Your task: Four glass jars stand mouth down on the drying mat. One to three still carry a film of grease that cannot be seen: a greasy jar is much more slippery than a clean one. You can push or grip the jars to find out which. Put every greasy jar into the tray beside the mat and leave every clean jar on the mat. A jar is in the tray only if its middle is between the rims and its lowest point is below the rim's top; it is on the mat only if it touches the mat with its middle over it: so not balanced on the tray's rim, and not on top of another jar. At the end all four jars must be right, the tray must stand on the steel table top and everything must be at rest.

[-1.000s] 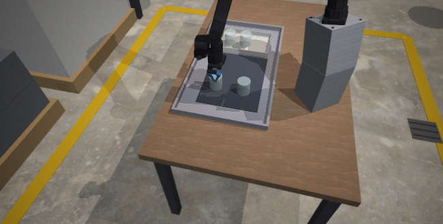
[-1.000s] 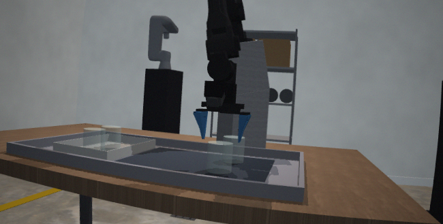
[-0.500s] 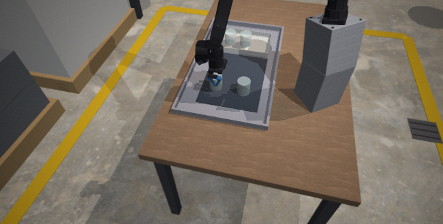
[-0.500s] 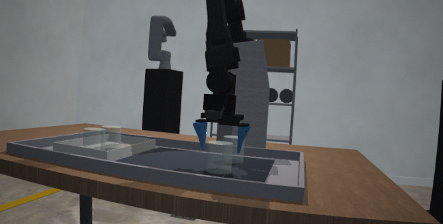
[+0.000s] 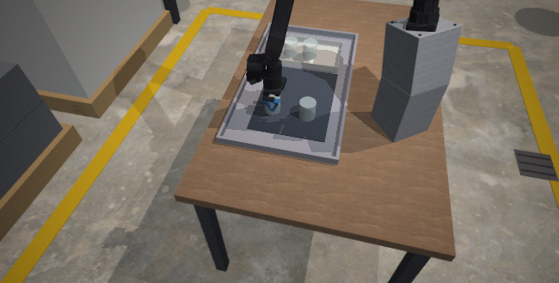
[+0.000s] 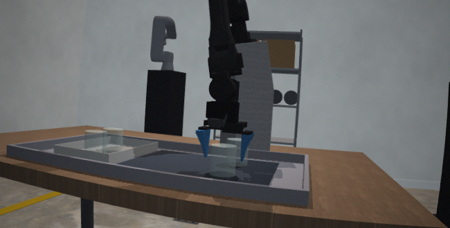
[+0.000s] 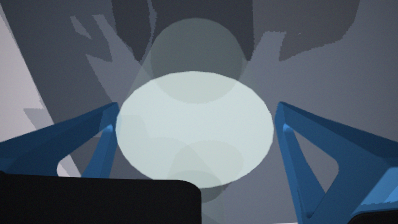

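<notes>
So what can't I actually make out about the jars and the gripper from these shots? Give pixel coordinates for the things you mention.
- Grease on any jar: no view shows it, since the film can't be seen.
- Whether the gripper's fingertips (image 6: 224,158) touch the jar between them (image 6: 223,161) (image 7: 195,130): the wrist view shows edges almost meeting, too close to tell.
- The arm's upper part: cut off by the top edge in the top and exterior views.
- The tray's (image 5: 320,68) (image 6: 86,153) far left corner: behind the arm in the top view.

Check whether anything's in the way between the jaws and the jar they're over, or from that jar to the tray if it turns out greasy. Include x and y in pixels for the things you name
Nothing visible stands between the open jaws (image 5: 272,101) (image 6: 223,159) and the jar (image 5: 272,107) (image 6: 221,168) (image 7: 195,127). Toward the tray (image 5: 320,66) (image 6: 83,154), only its low rim is in the way.
</notes>
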`<state>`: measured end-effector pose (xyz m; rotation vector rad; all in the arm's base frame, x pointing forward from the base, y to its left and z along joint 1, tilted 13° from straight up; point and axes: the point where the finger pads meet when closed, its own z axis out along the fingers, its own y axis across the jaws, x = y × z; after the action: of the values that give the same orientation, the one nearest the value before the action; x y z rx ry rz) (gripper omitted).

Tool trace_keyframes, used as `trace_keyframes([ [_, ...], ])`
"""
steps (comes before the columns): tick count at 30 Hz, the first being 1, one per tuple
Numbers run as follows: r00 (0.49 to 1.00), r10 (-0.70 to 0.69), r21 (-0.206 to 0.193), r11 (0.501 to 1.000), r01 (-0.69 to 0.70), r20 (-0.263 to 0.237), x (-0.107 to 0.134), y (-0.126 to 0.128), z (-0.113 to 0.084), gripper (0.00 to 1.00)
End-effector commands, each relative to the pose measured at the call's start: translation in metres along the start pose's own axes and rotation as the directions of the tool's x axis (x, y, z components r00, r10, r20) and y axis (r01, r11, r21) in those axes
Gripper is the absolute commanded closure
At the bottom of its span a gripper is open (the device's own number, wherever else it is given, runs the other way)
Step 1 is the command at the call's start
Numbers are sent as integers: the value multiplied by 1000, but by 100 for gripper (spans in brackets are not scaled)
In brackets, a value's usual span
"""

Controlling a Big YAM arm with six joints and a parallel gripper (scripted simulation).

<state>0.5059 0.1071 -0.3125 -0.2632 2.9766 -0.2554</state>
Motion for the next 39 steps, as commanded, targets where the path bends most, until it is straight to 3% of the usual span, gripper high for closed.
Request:
trace_keyframes([
  [1, 1000, -4, 0, 1000, 4, 10, -9, -2, 8, 0],
  [8, 1000, -4, 0, 1000, 4, 10, -9, -2, 8, 0],
  [9, 1000, -4, 0, 1000, 4, 10, -9, -2, 8, 27],
  [22, 1000, -4, 0, 1000, 4, 10, -9, -2, 8, 27],
  [23, 1000, -4, 0, 1000, 4, 10, -9, -2, 8, 100],
  [39, 1000, -4, 0, 1000, 4, 10, -9, -2, 0, 100],
])
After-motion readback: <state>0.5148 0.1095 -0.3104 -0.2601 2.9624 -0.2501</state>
